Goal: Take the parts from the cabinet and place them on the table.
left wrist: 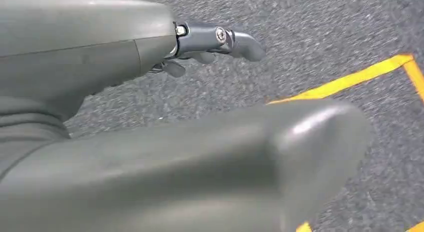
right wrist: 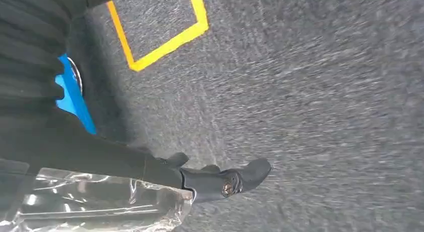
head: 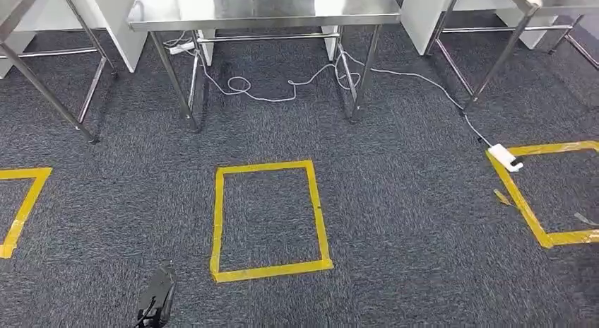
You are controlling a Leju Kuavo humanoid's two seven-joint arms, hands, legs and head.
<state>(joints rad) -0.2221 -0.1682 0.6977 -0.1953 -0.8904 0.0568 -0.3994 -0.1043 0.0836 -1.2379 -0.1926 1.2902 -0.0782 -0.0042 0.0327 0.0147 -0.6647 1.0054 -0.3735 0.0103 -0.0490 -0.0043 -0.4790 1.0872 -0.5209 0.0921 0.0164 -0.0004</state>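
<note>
head view: dark grey carpet (head: 395, 222) fills the frame. steel desk (head: 261, 10) at top centre, its top cut off by the upper edge; white cable (head: 297, 84) loops beneath it to a white power strip (head: 505, 157) at right. yellow tape square (head: 268, 218) at centre; partial tape squares cut off at the left and right edges. left hand (head: 157, 298) at the bottom edge, dark, partly cut off.

left wrist view: left hand (left wrist: 210, 42) blurred, big grey thumb across the lower frame, dark fingers apart, nothing held.

right wrist view: right hand (right wrist: 220, 179) empty, with a clear plastic cover on its outside at lower left; cover cut off by the edge.
</note>
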